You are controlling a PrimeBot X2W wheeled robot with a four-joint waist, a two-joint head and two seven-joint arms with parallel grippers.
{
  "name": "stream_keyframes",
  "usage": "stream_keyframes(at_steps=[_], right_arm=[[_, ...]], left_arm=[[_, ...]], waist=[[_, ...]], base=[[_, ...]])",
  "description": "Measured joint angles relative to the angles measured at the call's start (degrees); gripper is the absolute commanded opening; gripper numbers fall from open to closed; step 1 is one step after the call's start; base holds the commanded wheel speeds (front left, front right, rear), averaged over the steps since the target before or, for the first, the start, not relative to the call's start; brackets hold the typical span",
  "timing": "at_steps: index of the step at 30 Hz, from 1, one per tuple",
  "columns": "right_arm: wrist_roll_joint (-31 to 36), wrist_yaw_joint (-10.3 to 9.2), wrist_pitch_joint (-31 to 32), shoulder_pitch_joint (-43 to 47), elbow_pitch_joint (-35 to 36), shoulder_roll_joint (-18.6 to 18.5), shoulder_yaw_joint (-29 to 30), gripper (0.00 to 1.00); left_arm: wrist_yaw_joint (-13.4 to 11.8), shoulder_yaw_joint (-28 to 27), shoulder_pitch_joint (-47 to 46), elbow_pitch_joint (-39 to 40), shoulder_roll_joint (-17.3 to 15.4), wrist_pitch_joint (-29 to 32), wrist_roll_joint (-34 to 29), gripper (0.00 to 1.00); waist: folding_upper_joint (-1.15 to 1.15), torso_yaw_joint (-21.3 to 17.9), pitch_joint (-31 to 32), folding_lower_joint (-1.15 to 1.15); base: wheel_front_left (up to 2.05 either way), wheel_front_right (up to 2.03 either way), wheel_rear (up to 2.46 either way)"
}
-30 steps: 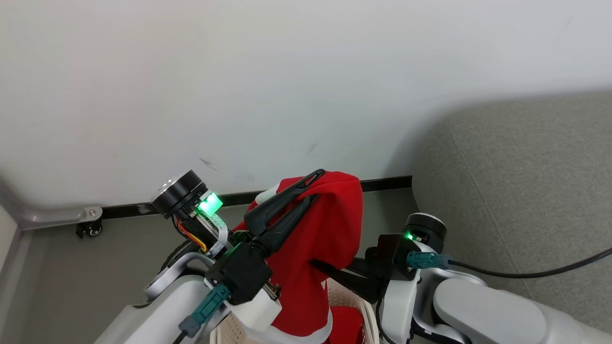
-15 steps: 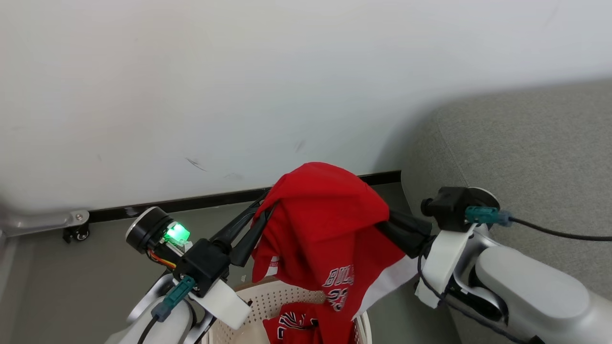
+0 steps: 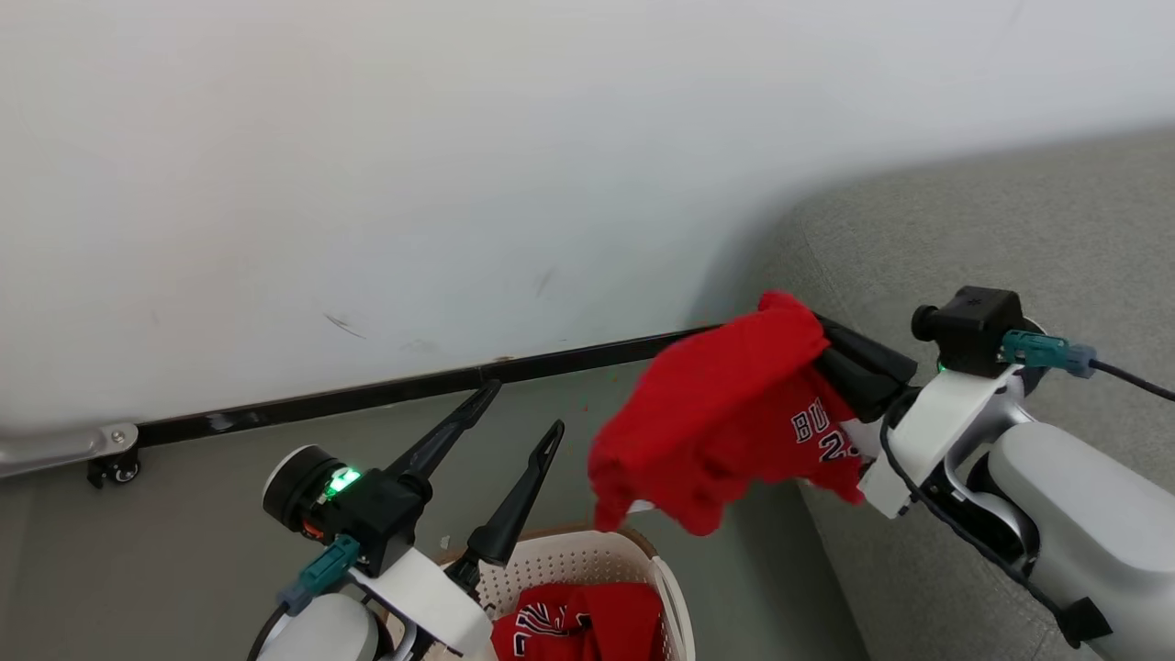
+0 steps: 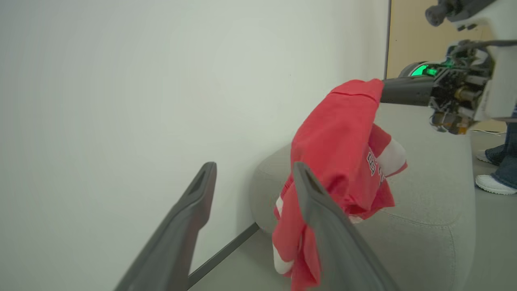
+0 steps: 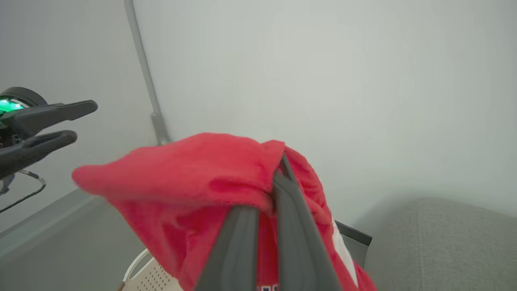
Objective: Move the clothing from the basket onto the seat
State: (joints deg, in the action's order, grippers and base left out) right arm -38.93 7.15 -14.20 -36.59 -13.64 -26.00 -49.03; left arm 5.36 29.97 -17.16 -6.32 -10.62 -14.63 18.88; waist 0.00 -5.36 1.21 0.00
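right tool (image 3: pixel 826 330) clamping red garment (image 3: pixel 725 413), left tool (image 3: pixel 522 408) spread, near basket (image 3: pixel 587 562)

White wall (image 3: pixel 367 138), black baseboard (image 3: pixel 413 385), grey floor (image 3: pixel 184 523).

Garment (image 3: pixel 725 422): hangs from right claw (image 3: pixel 820 323), beside seat (image 3: pixel 1010 229) corner.
Basket (image 3: pixel 675 601): beneath left claw (image 3: pixel 523 407); second garment (image 3: pixel 578 629) inside.
Wall (image 3: pixel 459 184): behind both.

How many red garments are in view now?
2. The first garment hangs from the shut right pincer, in the air beside the seat; the second garment lies in the basket. More may be hidden beneath it.
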Motion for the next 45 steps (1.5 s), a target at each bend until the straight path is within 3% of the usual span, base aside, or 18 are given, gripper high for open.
stream_keyframes(at_steps=[10, 25, 45], right_arm=[[0.0, 0.0, -0.01, 3.85, -0.43, -1.63, 10.02, 0.0], [2.43, 0.0, -0.01, 12.9, -0.32, -2.79, 23.52, 0.0], [6.25, 0.0, -0.02, 20.01, 3.6, -1.53, 29.86, 0.0]], left_arm=[[0.91, 1.58, 1.64, -0.01, 0.16, 0.0, 1.45, 1.0], [1.47, 7.21, 2.17, 0.81, 3.2, -0.01, 3.32, 1.0], [1.88, 12.17, 2.27, 0.86, 4.57, -0.07, 4.83, 1.0]], waist=[[0.0, -1.51, -0.05, 0.0], [0.0, -5.81, 0.07, 0.0], [0.0, -13.98, 0.45, 0.0]], base=[[0.0, 0.0, 0.0], [0.0, 0.0, 0.0], [0.0, 0.0, 0.0]])
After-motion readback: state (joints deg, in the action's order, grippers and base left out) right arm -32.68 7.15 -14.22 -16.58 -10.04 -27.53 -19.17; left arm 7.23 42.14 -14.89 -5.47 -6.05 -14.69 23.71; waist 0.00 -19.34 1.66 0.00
